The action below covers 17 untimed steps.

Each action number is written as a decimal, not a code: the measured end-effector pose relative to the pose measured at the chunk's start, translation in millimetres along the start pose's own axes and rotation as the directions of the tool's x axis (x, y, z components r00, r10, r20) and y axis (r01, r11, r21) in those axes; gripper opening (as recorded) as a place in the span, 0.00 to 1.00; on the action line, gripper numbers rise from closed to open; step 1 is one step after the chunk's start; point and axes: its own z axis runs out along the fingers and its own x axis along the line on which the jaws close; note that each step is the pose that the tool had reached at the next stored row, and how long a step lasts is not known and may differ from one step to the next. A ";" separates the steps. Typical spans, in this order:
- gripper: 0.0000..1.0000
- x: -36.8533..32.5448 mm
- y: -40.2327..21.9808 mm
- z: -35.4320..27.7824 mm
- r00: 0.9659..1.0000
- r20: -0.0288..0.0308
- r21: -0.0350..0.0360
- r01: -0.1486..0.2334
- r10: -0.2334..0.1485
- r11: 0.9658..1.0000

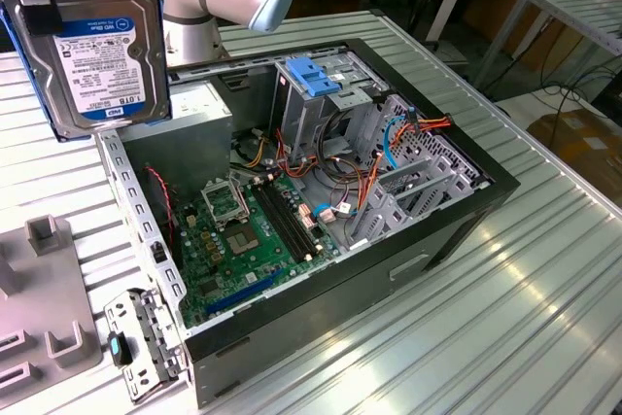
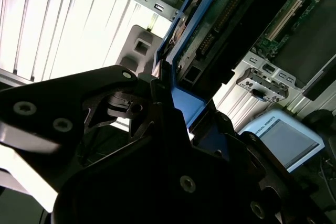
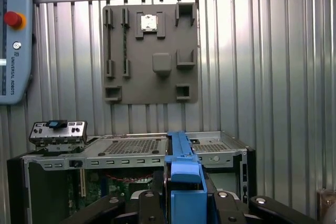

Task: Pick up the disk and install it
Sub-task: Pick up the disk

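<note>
One disk held high over the open case, where a slip or a snag looks the likeliest trouble.

Case (image 1: 321,323) lies open side up, with the metal cage (image 1: 311,119) standing inside it by the far wall. The disk (image 1: 97,46) hangs well above the case, toward the exterior view's left, label facing out. In the first wrist view the gripper (image 3: 185,203) is clamped on the disk at its blue rail (image 3: 181,156), edge-on above the case's rim. That plastic rail probably flexes, so the disk could tilt or slide in the grip. A tilted disk would likely jam at the cage or knock the case's rim. Loose cables (image 1: 355,187) inside the case, just beside the cage, could catch a rail end and drag the disk askew.
</note>
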 end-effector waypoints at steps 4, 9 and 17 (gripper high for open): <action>0.37 0.9 -3.9 0.1 1.000 0.000 0.000 0.000 0.000 1.000; 0.37 2.7 -6.1 0.3 1.000 0.000 0.000 0.000 0.000 1.000; 0.37 5.0 -7.1 0.6 1.000 0.000 0.000 0.000 0.000 1.000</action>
